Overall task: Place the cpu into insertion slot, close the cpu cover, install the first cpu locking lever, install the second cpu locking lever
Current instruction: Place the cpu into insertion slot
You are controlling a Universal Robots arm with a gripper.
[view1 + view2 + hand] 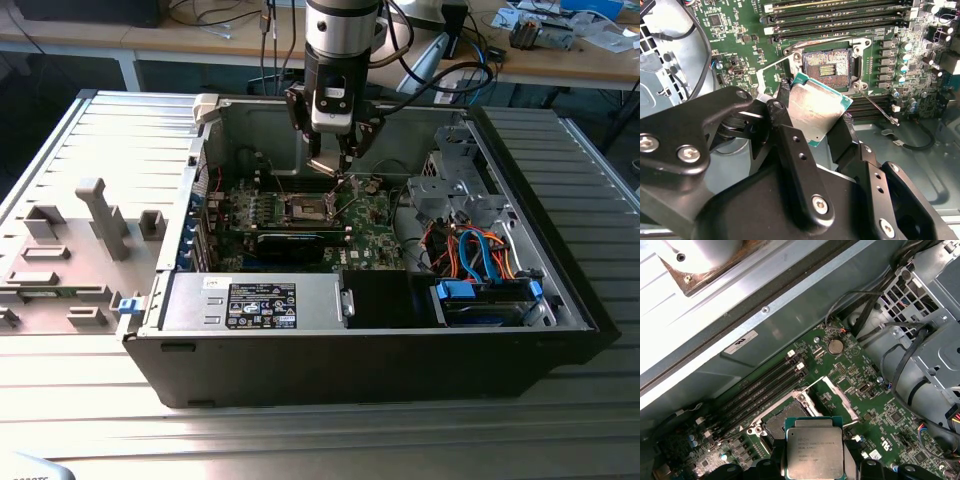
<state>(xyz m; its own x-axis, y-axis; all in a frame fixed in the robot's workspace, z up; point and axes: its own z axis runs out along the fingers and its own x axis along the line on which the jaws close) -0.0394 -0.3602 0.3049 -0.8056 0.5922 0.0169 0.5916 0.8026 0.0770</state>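
My gripper (pixel 815 119) is shut on the cpu (pixel 816 107), a flat square chip with a dull silver top and a green edge, held by two opposite sides between the black fingers (pixel 785 125). The chip hangs tilted a little above the green motherboard, just beside the insertion slot (pixel 827 66), whose brownish contact field lies uncovered inside its metal rim. In the first wrist view the cpu (pixel 814 450) overlaps part of the insertion slot (pixel 782 421). The cpu cover (pixel 839 396) stands swung open next to the socket. A thin locking lever (pixel 875 107) sticks out loose. In the exterior view my gripper (pixel 337 168) hovers over the slot (pixel 307 208).
Long memory slots (pixel 840 20) run beside the socket. A metal drive cage (pixel 455 185) with orange and blue cables (pixel 480 250) fills the case at the exterior view's right. A power supply (pixel 260 300) sits at the front. Grey fixtures (pixel 95 215) stand outside the case.
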